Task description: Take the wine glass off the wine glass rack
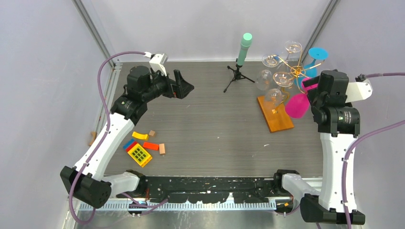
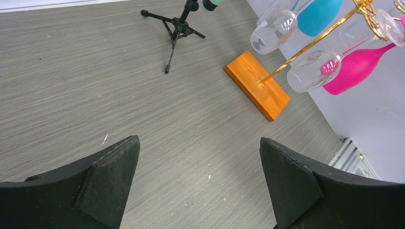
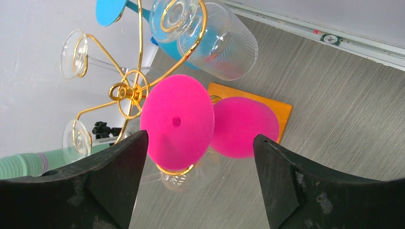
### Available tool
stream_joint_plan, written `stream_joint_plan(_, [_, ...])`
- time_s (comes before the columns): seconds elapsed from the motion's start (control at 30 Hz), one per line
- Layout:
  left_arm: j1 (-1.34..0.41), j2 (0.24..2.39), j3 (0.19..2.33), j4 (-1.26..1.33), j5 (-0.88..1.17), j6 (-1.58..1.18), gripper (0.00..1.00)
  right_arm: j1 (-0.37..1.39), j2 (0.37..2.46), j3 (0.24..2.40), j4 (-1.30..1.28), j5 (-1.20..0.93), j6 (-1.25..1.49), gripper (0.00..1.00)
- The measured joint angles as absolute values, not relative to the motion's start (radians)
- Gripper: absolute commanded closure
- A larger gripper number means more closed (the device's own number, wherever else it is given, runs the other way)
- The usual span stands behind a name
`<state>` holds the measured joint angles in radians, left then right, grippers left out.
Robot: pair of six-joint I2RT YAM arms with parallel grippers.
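Observation:
The wine glass rack (image 1: 297,71) is a gold wire stand on an orange wooden base (image 1: 275,114) at the back right. Several wine glasses hang upside down from it: clear ones (image 1: 273,61), a blue one (image 1: 317,54) and a pink one (image 1: 297,106). My right gripper (image 1: 309,91) is open right beside the pink glass. In the right wrist view the pink glass's round foot (image 3: 179,121) sits in a gold curl just beyond my right gripper (image 3: 200,138), with its bowl (image 3: 243,126) behind. My left gripper (image 1: 184,88) (image 2: 198,139) hangs open over bare table at the back left, holding nothing.
A black tripod with a mint-green cylinder (image 1: 241,62) stands left of the rack. Several coloured toy blocks (image 1: 141,150) lie at the front left. Grey walls and metal frame posts (image 1: 317,28) close in behind the rack. The rack base (image 2: 258,86) lies near the table's right edge.

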<state>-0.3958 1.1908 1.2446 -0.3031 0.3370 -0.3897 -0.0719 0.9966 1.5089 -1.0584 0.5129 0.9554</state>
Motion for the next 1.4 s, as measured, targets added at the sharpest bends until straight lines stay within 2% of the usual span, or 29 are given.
stream_joint_plan(0.23, [-0.397,1.191,1.245,-0.303,0.336,-0.39,0.0,-0.11,1.035,1.508,-1.04,0.49,0.947,0.46])
stream_joint_plan(0.3, [-0.397,1.191,1.245,-0.303,0.334,-0.39,0.0,-0.12,1.032,1.505,-1.039,0.487,0.948,0.59])
stream_joint_plan(0.37, [-0.397,1.191,1.245,-0.303,0.332,-0.39,0.0,-0.126,1.028,1.497,-1.036,0.487,0.949,0.65])
stream_joint_plan(0.67, [-0.398,1.191,1.245,-0.303,0.323,-0.386,0.0,-0.131,1.014,1.489,-1.016,0.484,0.97,0.81])
stream_joint_plan(0.8, [-0.398,1.191,1.245,-0.304,0.315,-0.386,0.0,-0.132,1.003,1.494,-0.999,0.482,0.981,0.98])
stream_joint_plan(1.4, [-0.399,1.191,1.245,-0.304,0.287,-0.386,0.0,-0.133,0.954,1.513,-1.027,0.411,1.057,1.0])
